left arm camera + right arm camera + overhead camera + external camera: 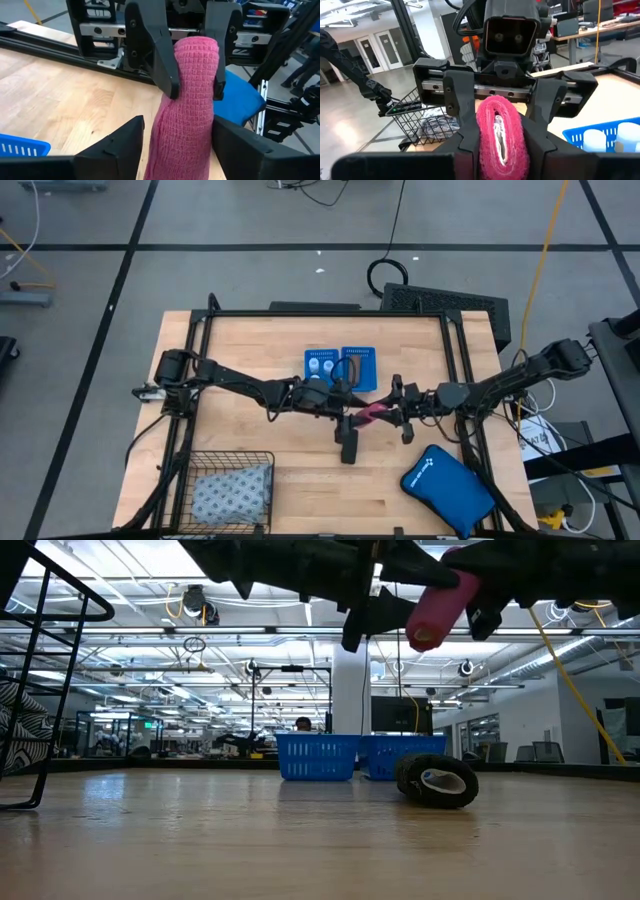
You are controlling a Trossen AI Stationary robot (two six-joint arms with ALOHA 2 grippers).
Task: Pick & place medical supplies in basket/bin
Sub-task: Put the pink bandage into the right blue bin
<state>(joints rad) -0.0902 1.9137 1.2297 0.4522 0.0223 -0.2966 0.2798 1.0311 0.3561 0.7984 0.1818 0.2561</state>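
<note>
Pink roll (pixel 368 415) spans both end effectors mid-table, seemingly clear above the wood.

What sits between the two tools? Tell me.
The pink roll, held above the table between the left tool and the right tool; both wrist views show it.
</note>
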